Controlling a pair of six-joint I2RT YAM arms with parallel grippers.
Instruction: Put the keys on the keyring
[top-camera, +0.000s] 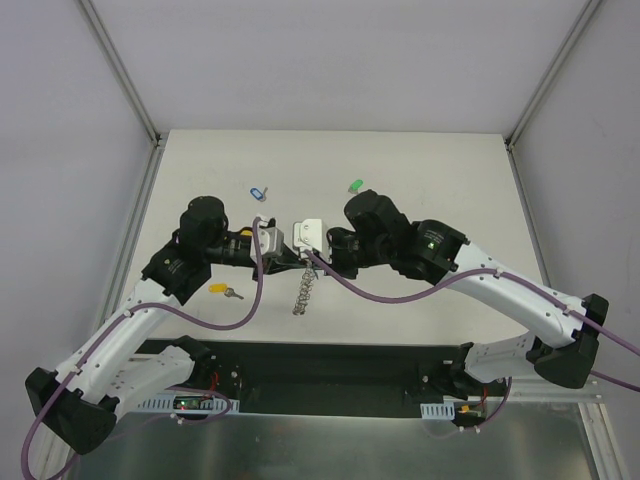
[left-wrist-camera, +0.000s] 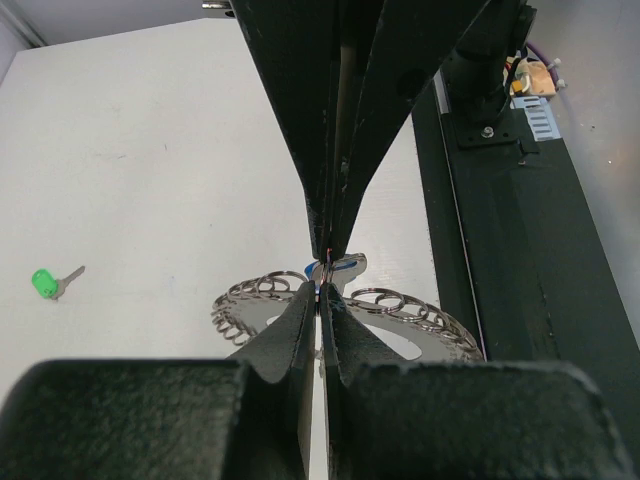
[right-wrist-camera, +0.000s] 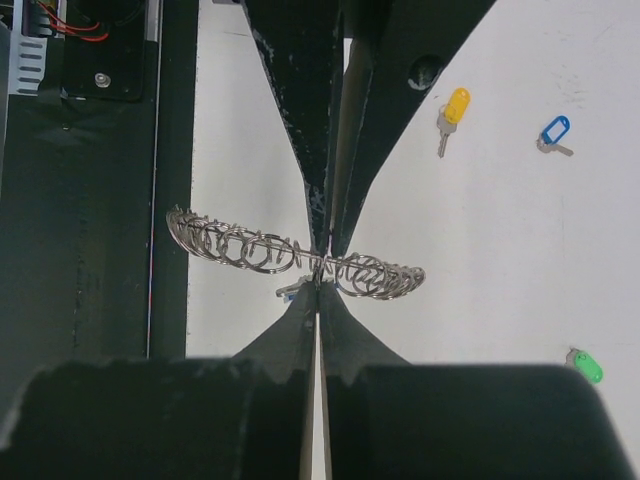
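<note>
Silver wire loops of the keyring (right-wrist-camera: 230, 240) hang over the desk's centre, apparently pinched by the closed left fingers (left-wrist-camera: 285, 335). The right fingers (right-wrist-camera: 350, 335), also closed, seem to grip the blue key (left-wrist-camera: 338, 268). Its hole should meet one loop squarely, without twisting. Toward 12 o'clock lie the white desk (top-camera: 420, 170) and pale walls (top-camera: 300, 60).

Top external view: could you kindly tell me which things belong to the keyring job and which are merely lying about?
Job: keyring; solid-blue key; yellow key; green key; pale-blue key.
Merely about: purple cables; black base plate.
</note>
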